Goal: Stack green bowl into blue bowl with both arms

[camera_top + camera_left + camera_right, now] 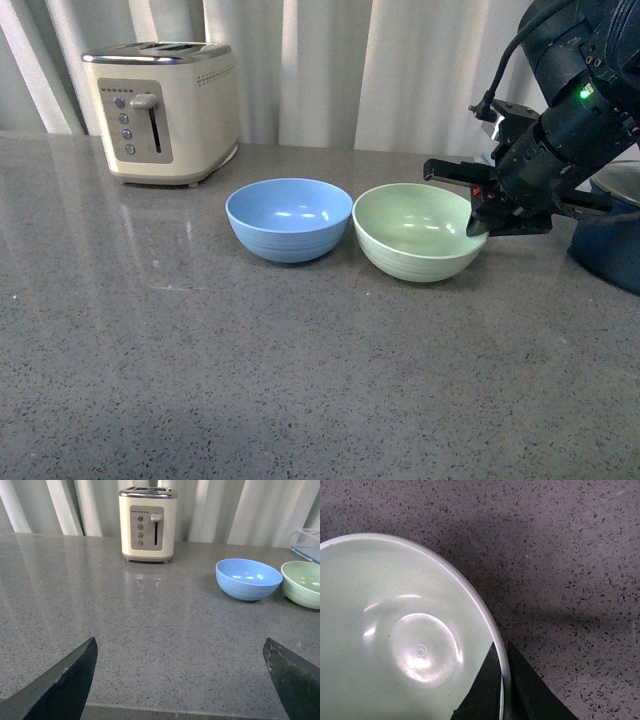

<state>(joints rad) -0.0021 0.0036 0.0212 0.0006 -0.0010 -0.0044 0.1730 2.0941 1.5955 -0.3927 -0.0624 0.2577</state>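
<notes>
The green bowl (415, 232) sits on the grey counter, right beside the blue bowl (289, 218), their rims almost touching. My right gripper (477, 226) is shut on the green bowl's right rim; in the right wrist view the gripper (502, 652) has one finger inside and one outside the green bowl (380, 645). My left gripper (180, 652) is open and empty, held back at the counter's near edge, far from the bowls. The left wrist view shows the blue bowl (248, 579) and part of the green bowl (303, 583) at its right side.
A cream toaster (163, 112) stands at the back left, also in the left wrist view (148, 525). A dark navy pot (612, 240) sits just right of the right arm. White curtains hang behind the counter (250, 380).
</notes>
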